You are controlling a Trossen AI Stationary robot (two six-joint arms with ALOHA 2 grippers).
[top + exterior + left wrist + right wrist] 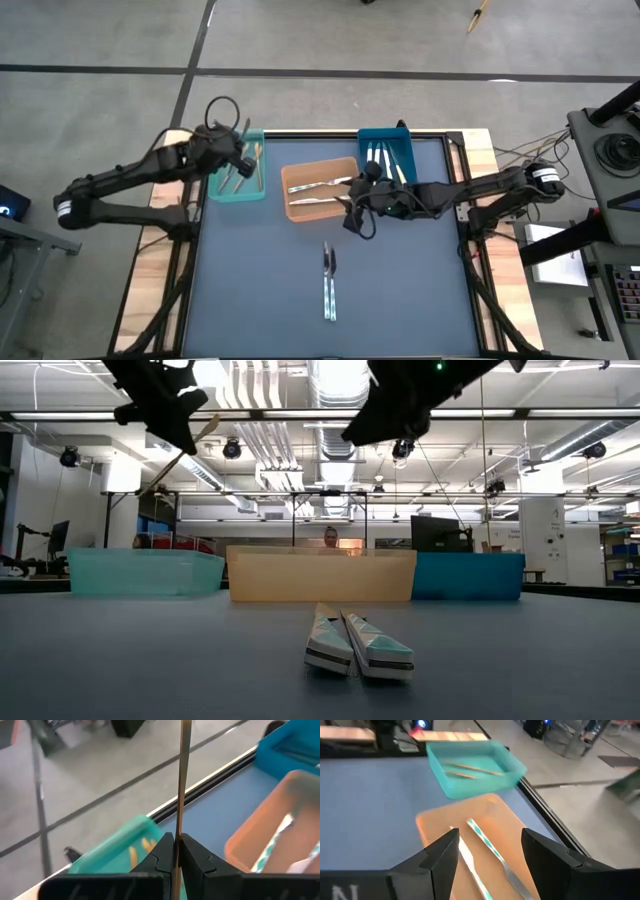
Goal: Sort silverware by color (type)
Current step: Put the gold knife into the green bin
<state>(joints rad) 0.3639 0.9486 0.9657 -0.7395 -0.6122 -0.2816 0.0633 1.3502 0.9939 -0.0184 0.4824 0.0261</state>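
Observation:
My left gripper (243, 152) hangs over the teal bin (238, 178) at the table's far left, shut on a slim gold piece of silverware (184, 780). Other gold pieces (470, 768) lie in that bin. My right gripper (490, 842) stands open above the orange bin (320, 190), which holds two silver pieces (485, 845). The blue bin (388, 152) holds pale-handled pieces. Two silver pieces (328, 282) lie side by side on the mat near the table's middle. My left gripper pinches the gold piece's thin shaft (178, 832) between its two fingers (162, 851). The piece sticks out past the fingertips, and its free end slants downward in the low view (165, 472). It is lifted clear above the teal bin. Which end is held, I cannot tell.
The three bins stand in a row along the table's far edge (330, 132). The dark mat (260, 290) around the two loose silver pieces is bare. Cables and equipment sit beyond the table's right edge (600, 170).

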